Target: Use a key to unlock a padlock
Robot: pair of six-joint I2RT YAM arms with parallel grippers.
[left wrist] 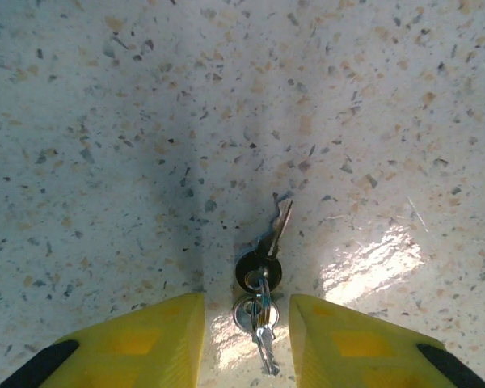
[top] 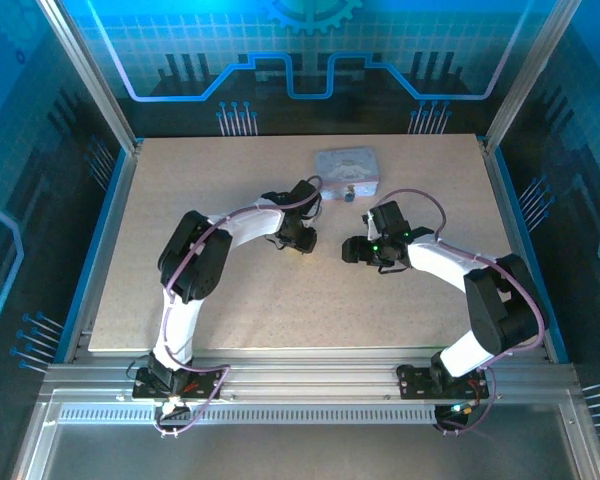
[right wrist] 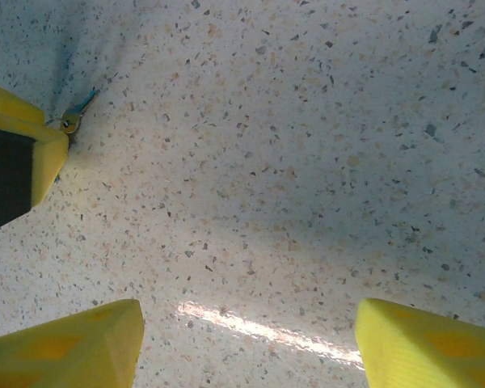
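Key (left wrist: 278,230) lay flat, blade toward one o'clock; light, slippery, I judged; pinch its dark head; left end effector (left wrist: 246,323) straddled its ring (left wrist: 244,311) part-open, empty; right end effector (right wrist: 246,335) wide, empty.

Dark-headed grey key (left wrist: 270,245) flat on tabletop (left wrist: 105,121)

Speckled table (top: 230,300), blue-lit walls (top: 40,150).

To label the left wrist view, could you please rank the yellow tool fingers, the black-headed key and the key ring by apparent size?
1. yellow tool fingers, alike, though nearest the camera
2. black-headed key
3. key ring
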